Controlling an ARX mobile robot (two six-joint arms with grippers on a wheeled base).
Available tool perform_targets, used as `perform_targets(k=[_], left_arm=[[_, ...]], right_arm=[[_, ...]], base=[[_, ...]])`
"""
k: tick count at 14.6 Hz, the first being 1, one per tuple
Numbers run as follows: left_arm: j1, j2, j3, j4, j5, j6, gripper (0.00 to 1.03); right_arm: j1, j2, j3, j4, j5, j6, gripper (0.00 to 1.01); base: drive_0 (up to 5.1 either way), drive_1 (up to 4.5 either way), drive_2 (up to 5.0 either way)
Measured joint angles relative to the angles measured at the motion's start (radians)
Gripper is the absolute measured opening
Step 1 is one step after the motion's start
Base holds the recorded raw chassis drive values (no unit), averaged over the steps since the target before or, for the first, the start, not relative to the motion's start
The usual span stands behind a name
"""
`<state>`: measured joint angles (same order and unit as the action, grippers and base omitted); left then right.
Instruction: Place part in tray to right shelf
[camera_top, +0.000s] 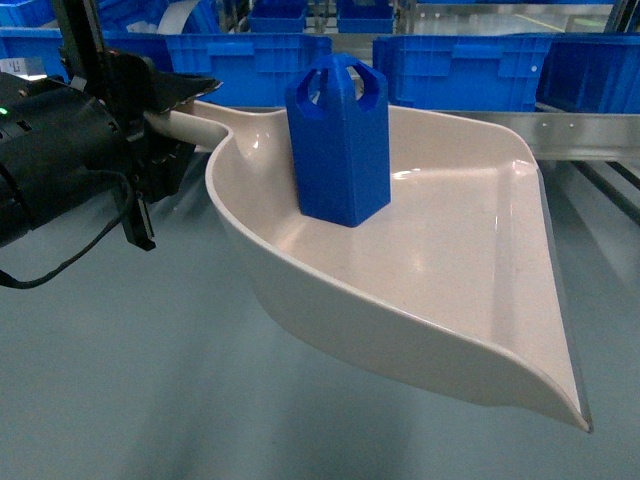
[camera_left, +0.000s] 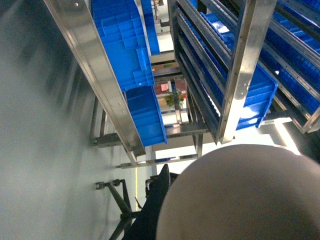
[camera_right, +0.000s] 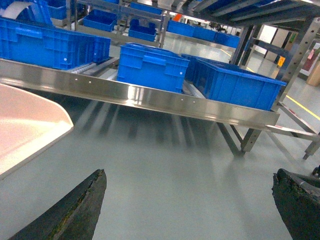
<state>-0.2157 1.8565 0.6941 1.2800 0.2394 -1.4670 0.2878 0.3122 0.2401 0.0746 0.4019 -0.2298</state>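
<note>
The blue part (camera_top: 341, 140) stands upright in the back of the beige tray (camera_top: 470, 300), which hangs above the grey floor. My left gripper (camera_top: 168, 108) is shut on the tray's handle (camera_top: 200, 122) at the left. In the left wrist view the handle (camera_left: 245, 195) fills the lower right, with one dark finger (camera_left: 159, 202) beside it. My right gripper (camera_right: 187, 187) is open over bare floor with nothing between its fingers (camera_right: 75, 212). The tray's front corner (camera_right: 25, 125) lies to its left. The right shelf's steel front rail (camera_right: 150, 97) runs ahead of it, and also shows behind the tray (camera_top: 590, 130).
Large blue crates (camera_right: 150, 65) sit on the shelf behind the rail, with another (camera_right: 235, 82) to the right. Several crates (camera_top: 250, 60) line the back. Shelf legs (camera_right: 240, 142) stand at the right end. A yellow floor line (camera_right: 302, 107) runs past them.
</note>
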Motion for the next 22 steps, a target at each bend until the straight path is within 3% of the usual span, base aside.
perform_targets(k=[9, 15, 22], left_arm=[[0.003, 0.000, 0.000, 0.000, -0.003, 0.000, 0.12], [0.003, 0.000, 0.000, 0.000, -0.003, 0.000, 0.12], [0.006, 0.000, 0.000, 0.001, -0.003, 0.000, 0.12]], right_arm=[[0.000, 0.000, 0.000, 0.002, 0.002, 0.000, 0.98], [0.000, 0.000, 0.000, -0.001, 0.002, 0.000, 0.98], [0.000, 0.002, 0.000, -0.001, -0.001, 0.000, 0.98]], base=[[0.4, 4.08, -4.2], [-3.5, 4.83, -1.3], [-0.2, 3.90, -4.3]])
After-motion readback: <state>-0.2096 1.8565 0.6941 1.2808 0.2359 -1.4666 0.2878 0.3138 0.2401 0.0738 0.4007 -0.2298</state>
